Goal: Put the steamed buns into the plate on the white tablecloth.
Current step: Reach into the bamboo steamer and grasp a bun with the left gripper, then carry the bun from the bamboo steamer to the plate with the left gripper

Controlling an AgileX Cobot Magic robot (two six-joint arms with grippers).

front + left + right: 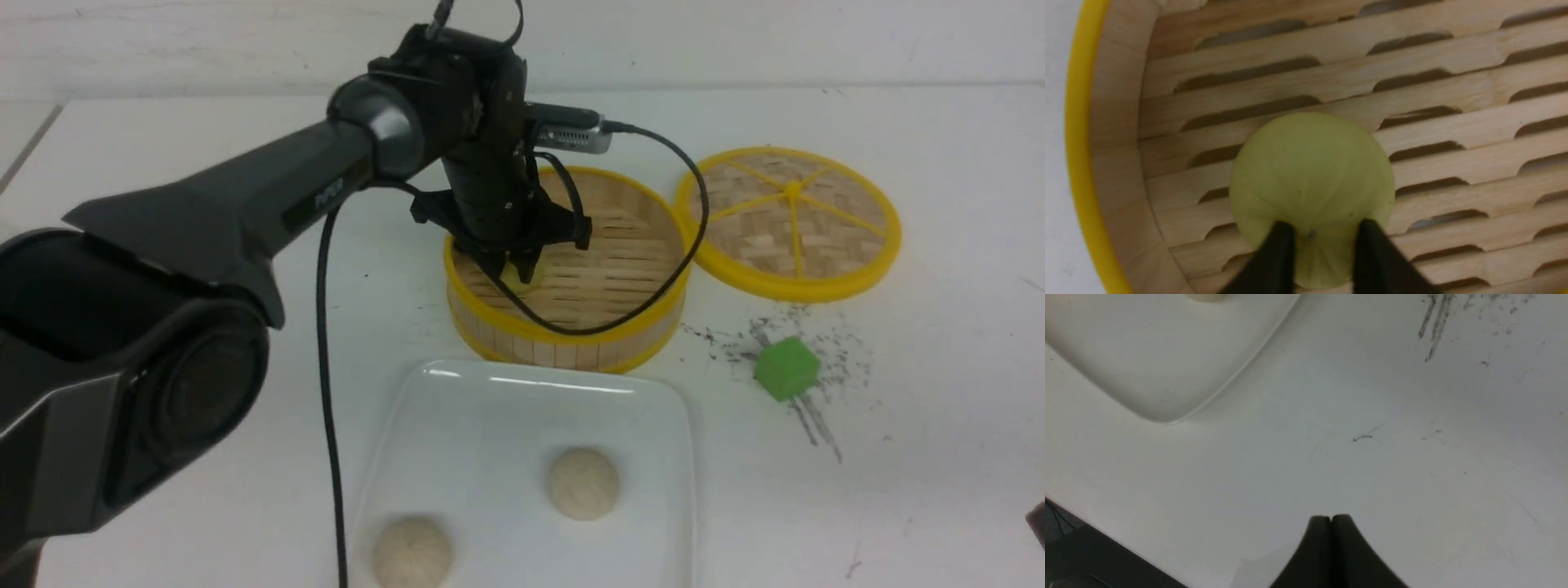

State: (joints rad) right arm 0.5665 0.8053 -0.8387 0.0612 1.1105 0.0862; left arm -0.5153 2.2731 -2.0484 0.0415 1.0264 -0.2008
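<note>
A pale yellow steamed bun (522, 278) lies on the slats inside the bamboo steamer (645, 327), near its left wall. My left gripper (513, 269) reaches down into the steamer. Its two black fingertips (1280, 245) are pressed against the bun's (1310, 179) pleated top, still apart, closing on it. Two off-white steamed buns (583, 483) (412, 553) lie on the glossy white plate (457, 425) on the white tablecloth (898, 457). My right gripper (1331, 517) is shut and empty above bare cloth, to the right of the plate's corner (1167, 375).
The woven steamer lid (789, 220) lies flat to the right of the steamer. A green cube (785, 368) sits among dark specks and scratch marks in front of the lid. The left arm's cable hangs over the steamer rim and past the plate's left edge.
</note>
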